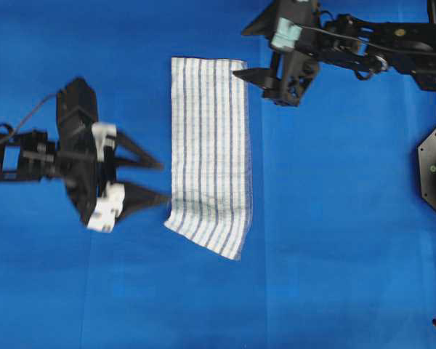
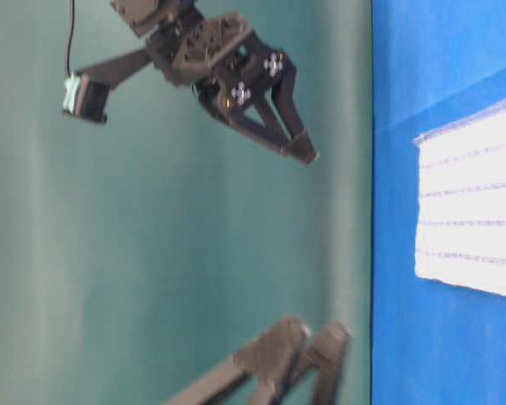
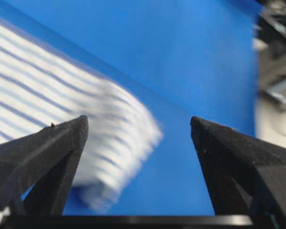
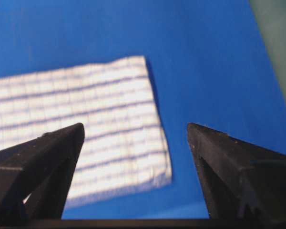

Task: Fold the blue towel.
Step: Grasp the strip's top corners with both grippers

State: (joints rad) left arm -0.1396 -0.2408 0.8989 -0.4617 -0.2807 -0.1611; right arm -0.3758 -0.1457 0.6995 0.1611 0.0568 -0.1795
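Blue-striped white towel (image 1: 209,153) laid flat, folded narrow; left gripper (image 1: 156,180) at nine o'clock, right gripper (image 1: 247,52) at one o'clock, both spread wide, nothing held.

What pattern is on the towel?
White with thin blue stripes, on the towel; clearest in the overhead view.

The counter (image 1: 334,276) was viewed from straight overhead, far enough that both arms were taken in. It was viewed edge-on, turned sideways, from counter level. Each wrist view was aimed closely down between its own fingers (image 3: 43,152) (image 4: 43,157). The blue-striped white towel (image 1: 209,153) was shared by all four views.
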